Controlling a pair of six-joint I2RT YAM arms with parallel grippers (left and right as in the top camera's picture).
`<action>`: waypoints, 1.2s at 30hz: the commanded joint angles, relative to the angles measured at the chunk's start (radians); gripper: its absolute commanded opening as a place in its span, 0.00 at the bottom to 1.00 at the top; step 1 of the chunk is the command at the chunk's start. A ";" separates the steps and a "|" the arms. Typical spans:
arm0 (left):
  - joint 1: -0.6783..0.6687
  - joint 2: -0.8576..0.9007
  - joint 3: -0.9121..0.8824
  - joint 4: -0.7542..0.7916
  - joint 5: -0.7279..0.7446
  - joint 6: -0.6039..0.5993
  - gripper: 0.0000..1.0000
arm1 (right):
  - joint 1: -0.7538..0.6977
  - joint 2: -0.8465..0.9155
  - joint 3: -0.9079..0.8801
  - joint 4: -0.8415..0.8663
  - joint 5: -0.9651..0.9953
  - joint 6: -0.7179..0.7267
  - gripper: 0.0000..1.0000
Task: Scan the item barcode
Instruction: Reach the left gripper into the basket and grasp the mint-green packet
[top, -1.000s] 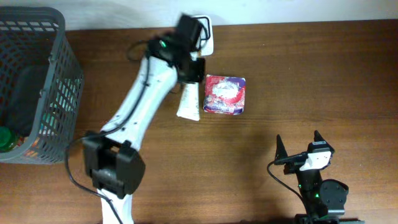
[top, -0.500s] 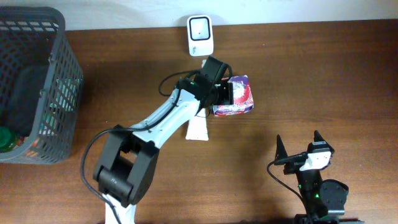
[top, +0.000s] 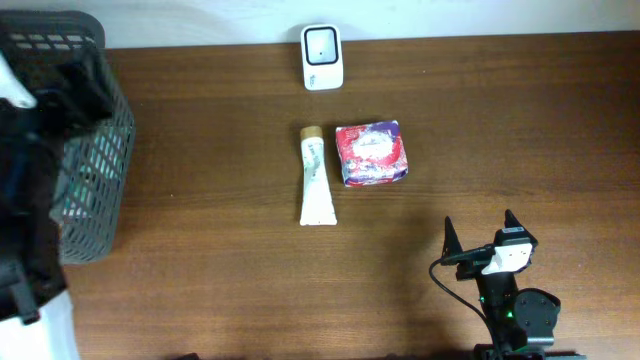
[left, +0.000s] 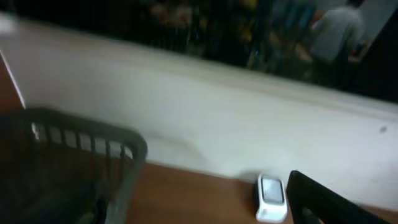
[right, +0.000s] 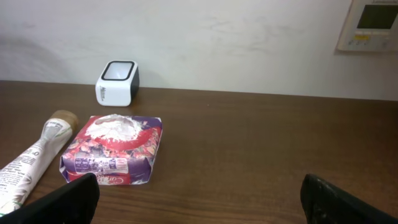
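I see a purple-and-red packet (top: 372, 155) flat on the tabletop (top: 200, 230) beside a white tube (top: 317, 188). It lies well ahead of my right end effector (top: 479, 225), whose fingers are spread apart. The left end effector (top: 75, 85) is far off and blurred, but it is open.

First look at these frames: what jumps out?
The red-and-purple packet and white tube lie side by side mid-table, with the scanner at the far edge. The left arm is a blur over the basket at left; the right pincer sits open near the front.
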 joint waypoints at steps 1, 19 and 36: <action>0.137 0.145 0.172 0.010 -0.034 0.042 0.99 | -0.004 -0.006 -0.009 -0.002 0.005 0.004 0.98; 0.379 1.001 0.187 -0.275 0.126 0.489 0.62 | -0.004 -0.006 -0.009 -0.002 0.005 0.004 0.99; 0.325 1.094 0.262 -0.321 0.072 0.331 0.00 | -0.004 -0.006 -0.009 -0.002 0.005 0.004 0.98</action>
